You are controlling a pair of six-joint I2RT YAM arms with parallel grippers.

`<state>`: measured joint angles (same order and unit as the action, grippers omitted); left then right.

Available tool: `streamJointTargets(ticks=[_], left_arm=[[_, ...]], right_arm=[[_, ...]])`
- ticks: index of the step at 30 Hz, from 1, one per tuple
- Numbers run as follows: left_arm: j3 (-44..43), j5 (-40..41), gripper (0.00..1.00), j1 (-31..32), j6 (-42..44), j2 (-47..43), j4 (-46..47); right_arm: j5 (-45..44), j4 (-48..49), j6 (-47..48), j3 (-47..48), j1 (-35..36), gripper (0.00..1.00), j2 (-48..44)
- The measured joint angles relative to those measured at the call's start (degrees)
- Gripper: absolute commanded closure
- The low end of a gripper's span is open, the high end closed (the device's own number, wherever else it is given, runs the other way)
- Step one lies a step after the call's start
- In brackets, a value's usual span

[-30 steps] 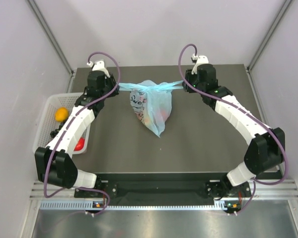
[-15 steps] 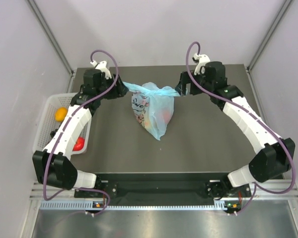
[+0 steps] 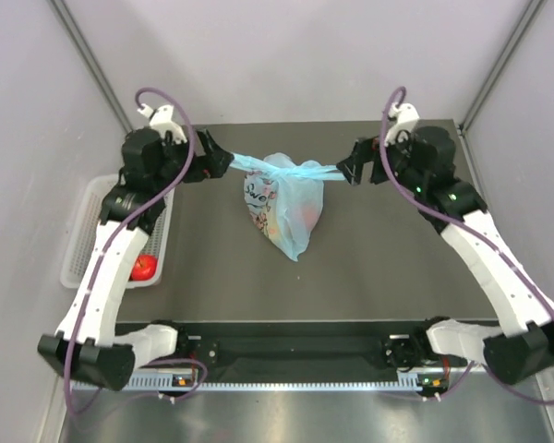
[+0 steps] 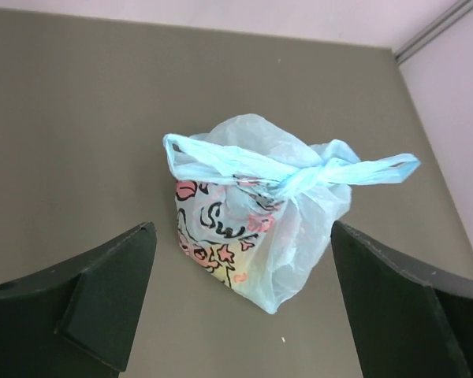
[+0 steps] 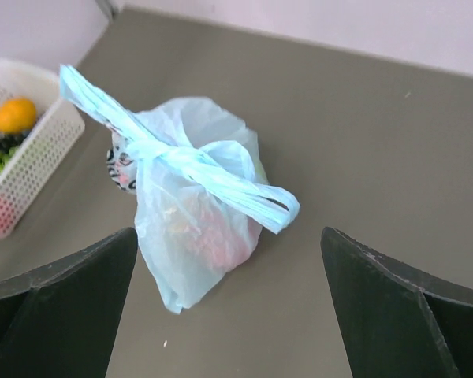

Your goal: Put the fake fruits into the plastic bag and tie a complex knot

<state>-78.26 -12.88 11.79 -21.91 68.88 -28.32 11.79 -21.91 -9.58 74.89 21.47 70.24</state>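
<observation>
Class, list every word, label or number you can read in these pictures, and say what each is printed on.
"Sw…": black lettering on the printed patch of the plastic bag; the letters after it are lost in the creases.
No other text is readable in any view.

Plastic bag (image 3: pixel 286 208) sat mid-tabletop (image 3: pixel 397 277), nearer the far edge, the only obstacle in the middle. Knot (image 3: pixel 295 171) ends stuck out sideways, reaching to the left gripper (image 3: pixel 223 163) and right gripper (image 3: pixel 351 169), both w/ jaws wide and nothing betw. them. Bare surface ran from bag to near edge and right edge. White basket (image 3: pixel 79 242) blocked the left edge, w/ the left arm over it.
</observation>
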Motion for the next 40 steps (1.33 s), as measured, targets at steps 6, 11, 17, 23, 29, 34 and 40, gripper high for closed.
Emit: streamJointTargets(ticks=[6,11,17,23,29,34,40], left_arm=[[10.3,3.4,0.01,0.0,0.1,-17.1,1.8],[22.0,5.0,0.01,0.0,-0.8,-29.1,4.3],[35.8,5.6,0.01,0.0,-3.0,-40.2,7.3],[44.9,6.4,0.01,0.0,-5.3,-48.9,8.0],[46.9,6.5,0.01,0.0,-6.4,-52.0,8.2],[46.9,6.5,0.01,0.0,-6.5,-54.7,8.2],[46.9,6.5,0.01,0.0,-6.6,-55.8,8.2]], right_arm=[[-4.9,5.9,-0.1,-14.3,-0.1,0.00,-20.5],[-10.8,8.0,-1.3,-26.6,-0.2,0.00,-37.2],[-15.4,6.9,-3.1,-37.6,-0.2,0.00,-52.0],[-18.5,3.0,-4.3,-42.0,-0.2,0.00,-60.8],[-19.3,1.8,-5.1,-42.2,-0.2,0.00,-62.0],[-19.4,1.6,-5.2,-42.2,-0.2,0.00,-62.0],[-19.5,1.7,-5.2,-42.2,-0.2,0.00,-62.0]])
